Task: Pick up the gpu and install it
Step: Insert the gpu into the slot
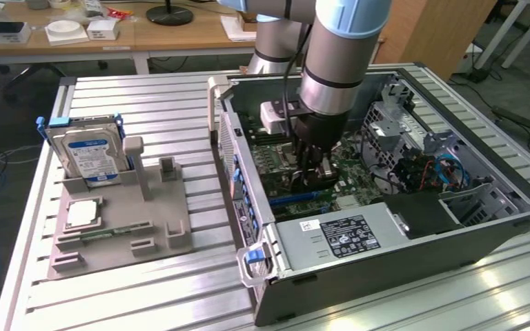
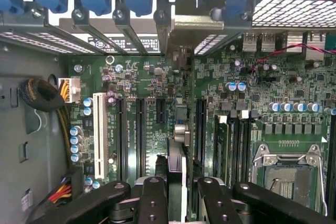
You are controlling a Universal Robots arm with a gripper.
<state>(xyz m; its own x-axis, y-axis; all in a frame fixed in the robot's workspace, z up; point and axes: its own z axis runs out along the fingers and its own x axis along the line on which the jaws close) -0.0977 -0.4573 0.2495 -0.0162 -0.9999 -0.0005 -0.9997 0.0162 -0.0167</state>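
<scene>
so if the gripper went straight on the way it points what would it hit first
Likely the motherboard, its slots met first by the gpu that the gripper holds; depth is unclear.

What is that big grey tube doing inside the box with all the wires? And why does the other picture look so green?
The tube is a robot arm. One picture is taken from off the arm; the other from a camera on its wrist, looking into an open computer case at the green main board. The black fingers pinch a thin card, the gpu, seen edge-on above the slots. Beside the case, on the metal table, a grey holder carries a hard drive.
</scene>
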